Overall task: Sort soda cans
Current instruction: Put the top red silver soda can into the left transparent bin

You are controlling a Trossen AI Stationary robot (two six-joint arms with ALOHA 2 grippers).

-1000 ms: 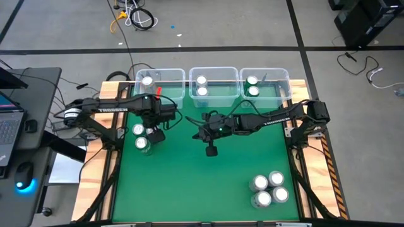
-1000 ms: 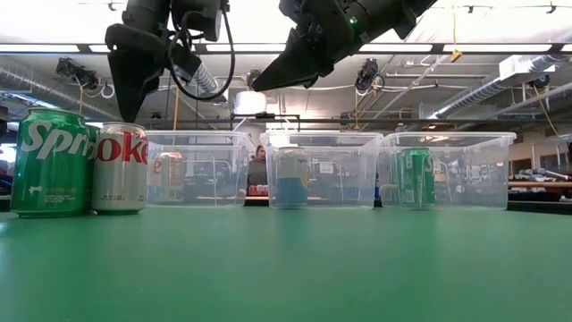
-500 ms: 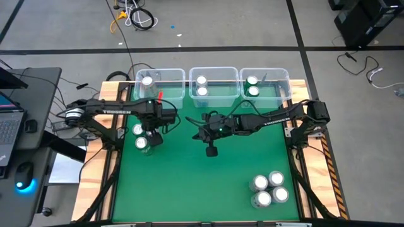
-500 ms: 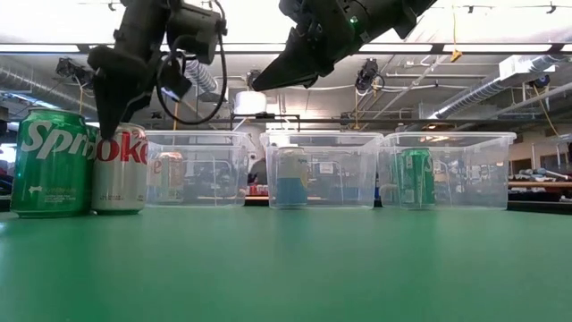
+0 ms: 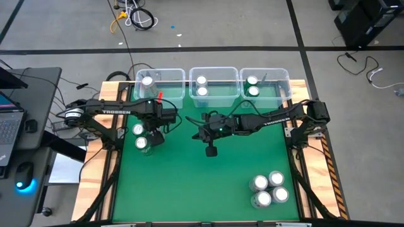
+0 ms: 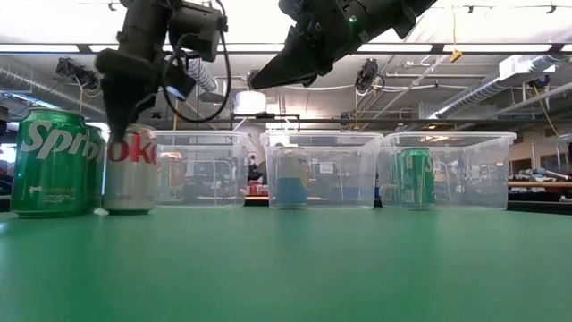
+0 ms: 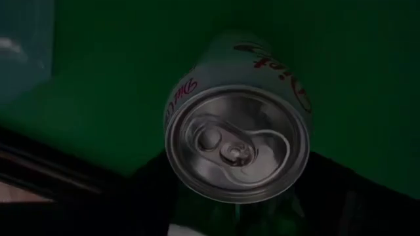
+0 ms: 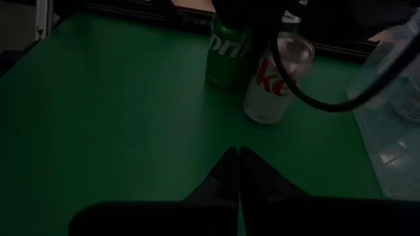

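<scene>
Cans [image 5: 268, 189]: four grouped, five in bins [image 5: 213, 93], three by left gripper [image 5: 151, 133]

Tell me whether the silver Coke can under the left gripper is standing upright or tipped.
Tipped slightly. The silver Coke can leans away from the green Sprite can in the low view, its top tilted under the left gripper; the right wrist view shows the same lean.
</scene>
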